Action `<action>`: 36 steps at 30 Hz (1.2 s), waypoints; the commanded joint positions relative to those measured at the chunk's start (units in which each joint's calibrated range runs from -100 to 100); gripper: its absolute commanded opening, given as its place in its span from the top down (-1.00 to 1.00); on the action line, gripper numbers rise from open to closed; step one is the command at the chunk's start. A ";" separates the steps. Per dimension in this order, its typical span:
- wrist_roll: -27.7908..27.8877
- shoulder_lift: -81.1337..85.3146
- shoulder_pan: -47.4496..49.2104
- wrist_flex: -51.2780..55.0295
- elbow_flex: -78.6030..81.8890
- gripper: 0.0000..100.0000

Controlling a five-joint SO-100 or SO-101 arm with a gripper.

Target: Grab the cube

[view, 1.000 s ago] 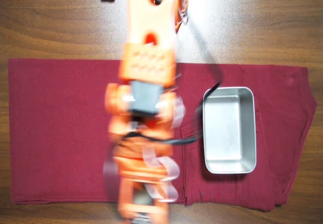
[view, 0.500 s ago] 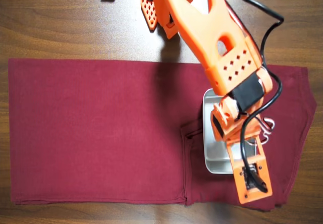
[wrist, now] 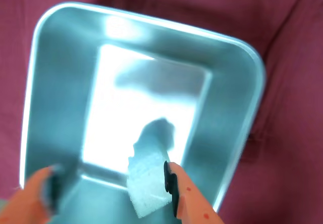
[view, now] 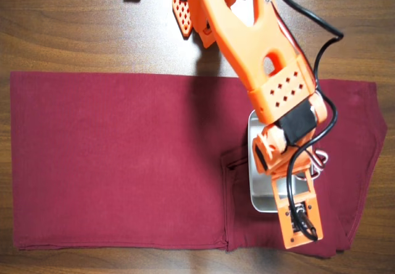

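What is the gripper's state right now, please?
Gripper: open over the steel tray; the cube lies against one fingertip, not clamped.

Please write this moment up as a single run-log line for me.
phase: over tray | cube: against right finger, above steel tray | gripper: jaws open | tray on red cloth | arm hides tray overhead

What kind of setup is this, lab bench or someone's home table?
Probably a hobby tabletop rig; home or lab can't be told. A dark wood-grain table carries a spread maroon cloth, a shiny rectangular steel tray and an orange plastic arm with exposed cables.
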State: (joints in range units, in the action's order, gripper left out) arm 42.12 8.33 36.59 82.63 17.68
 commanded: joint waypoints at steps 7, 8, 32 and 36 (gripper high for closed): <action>4.05 17.01 -11.73 -8.45 5.31 1.00; 6.35 24.91 -15.29 -18.31 15.41 1.00; 5.57 90.07 -41.10 17.37 82.32 0.94; 5.57 90.07 -41.00 17.37 82.32 0.94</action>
State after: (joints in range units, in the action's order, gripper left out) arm 47.89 98.78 -4.99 98.69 99.63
